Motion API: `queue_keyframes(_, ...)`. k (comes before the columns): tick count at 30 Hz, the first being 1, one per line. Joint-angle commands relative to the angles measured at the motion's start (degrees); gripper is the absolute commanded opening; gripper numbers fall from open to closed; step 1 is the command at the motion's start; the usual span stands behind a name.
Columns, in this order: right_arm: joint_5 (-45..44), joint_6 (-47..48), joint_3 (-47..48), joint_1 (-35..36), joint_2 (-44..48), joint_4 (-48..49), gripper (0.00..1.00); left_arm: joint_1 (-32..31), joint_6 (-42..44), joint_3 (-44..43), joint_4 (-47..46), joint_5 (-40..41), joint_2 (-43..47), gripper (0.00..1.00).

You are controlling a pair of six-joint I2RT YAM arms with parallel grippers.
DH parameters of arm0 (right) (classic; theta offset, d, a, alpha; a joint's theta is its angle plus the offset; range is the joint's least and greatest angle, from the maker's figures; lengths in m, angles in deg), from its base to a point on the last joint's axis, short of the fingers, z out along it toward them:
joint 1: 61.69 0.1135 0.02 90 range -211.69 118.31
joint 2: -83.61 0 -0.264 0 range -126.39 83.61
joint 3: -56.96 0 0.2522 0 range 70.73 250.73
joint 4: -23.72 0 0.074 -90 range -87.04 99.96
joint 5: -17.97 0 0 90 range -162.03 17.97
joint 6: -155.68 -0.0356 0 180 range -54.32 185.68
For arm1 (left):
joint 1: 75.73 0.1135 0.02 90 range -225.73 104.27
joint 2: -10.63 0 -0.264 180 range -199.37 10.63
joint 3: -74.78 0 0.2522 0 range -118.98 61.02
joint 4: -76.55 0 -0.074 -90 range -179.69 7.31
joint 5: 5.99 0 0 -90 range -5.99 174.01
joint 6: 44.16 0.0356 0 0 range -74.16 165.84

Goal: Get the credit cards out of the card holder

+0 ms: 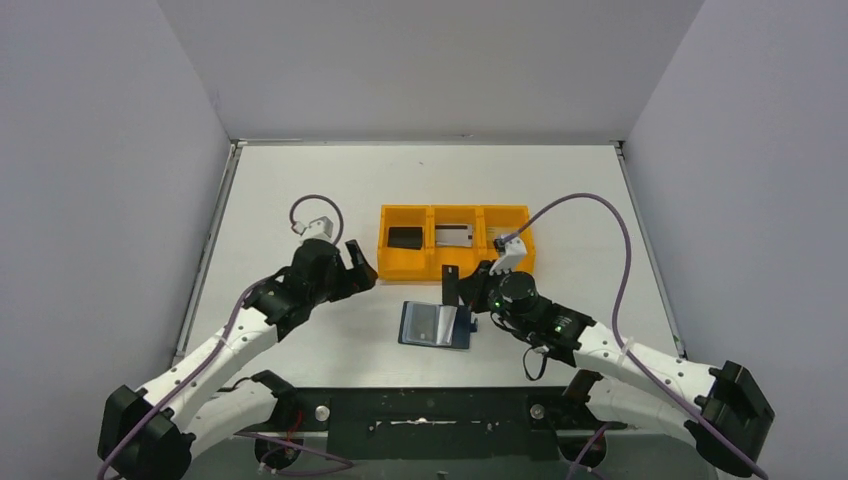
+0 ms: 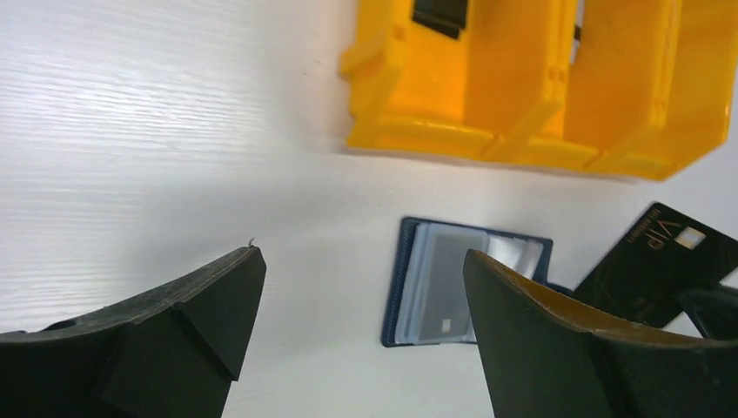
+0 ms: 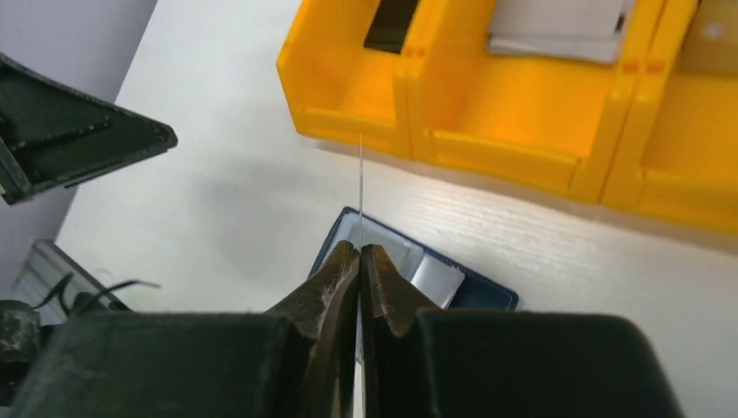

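The card holder (image 1: 436, 325) lies open on the table, a navy wallet with a grey card (image 2: 439, 287) showing in its clear pocket. My right gripper (image 1: 470, 290) is shut on a black credit card (image 1: 450, 285) held upright just above the wallet's far edge. In the right wrist view that card (image 3: 360, 192) is a thin edge-on line rising from the closed fingertips (image 3: 359, 248). It is marked VIP in the left wrist view (image 2: 661, 257). My left gripper (image 1: 358, 262) hovers left of the wallet, open and empty (image 2: 364, 257).
An orange three-compartment tray (image 1: 410, 268) stands just beyond the wallet. It holds a black card (image 1: 405, 237) on the left, a silver one (image 1: 453, 235) in the middle and a tan one (image 3: 709, 35) on the right. Grey walls enclose the table.
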Motion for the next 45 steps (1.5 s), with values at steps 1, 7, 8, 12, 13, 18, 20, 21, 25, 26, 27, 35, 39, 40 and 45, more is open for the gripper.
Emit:
queue_keyframes(1,-8.8,19.9,8.9,3.9,-5.1,2.7,0.0,5.9,5.3,-4.4,7.0,3.2,4.6,0.86)
queue_keyframes(7,-11.9,39.5,20.2,5.6,-16.3,4.1,0.0,6.8,10.1,-3.7,6.6,7.9,9.0,0.88)
queue_keyframes(8,-11.8,42.1,22.0,5.8,-18.4,3.8,0.0,6.8,11.1,-3.1,6.3,8.2,9.6,0.88)
queue_keyframes(12,-11.5,50.6,29.7,5.9,-26.9,2.0,0.0,6.5,13.1,-1.7,6.1,9.5,11.7,0.89)
queue_keyframes(13,-10.6,52.7,31.3,5.9,-28.8,1.5,0.0,6.6,13.1,-1.5,5.5,9.2,12.0,0.89)
queue_keyframes(18,-10.0,62.6,38.5,5.9,-38.0,-1.3,0.0,6.5,13.0,-0.8,4.4,10.1,12.8,0.89)
queue_keyframes(20,-9.5,65.7,40.8,5.8,-40.6,-2.0,0.0,6.6,13.0,-1.3,5.2,11.8,13.1,0.9)
queue_keyframes(21,-9.2,66.7,41.7,5.8,-41.5,-1.9,0.0,6.6,12.9,-1.5,5.7,12.9,13.2,0.9)
queue_keyframes(25,-7.5,70.0,44.5,5.6,-44.6,-1.2,0.0,6.7,12.0,-1.7,7.3,16.8,14.4,0.9)
queue_keyframes(26,-6.7,70.9,45.1,5.5,-45.2,-1.2,0.0,6.7,11.6,-1.9,7.8,17.8,14.8,0.9)
queue_keyframes(27,-6.2,71.9,45.5,5.4,-45.8,-1.1,0.0,6.8,11.4,-1.9,8.1,18.7,15.1,0.9)
queue_keyframes(35,-2.9,76.9,48.5,4.1,-51.4,-2.4,0.0,6.9,10.0,-2.4,10.3,22.5,17.5,0.91)
queue_keyframes(39,-2.8,78.4,50.5,2.7,-54.0,-3.7,0.0,7.0,9.1,-2.9,11.5,24.8,18.8,0.91)
queue_keyframes(40,-2.7,78.8,51.0,2.3,-54.6,-3.9,0.0,7.0,9.0,-2.9,11.6,25.2,19.2,0.91)
queue_keyframes(45,-1.7,81.7,51.8,1.0,-56.4,-4.3,0.01,7.1,8.5,-2.5,11.9,26.7,21.9,0.91)
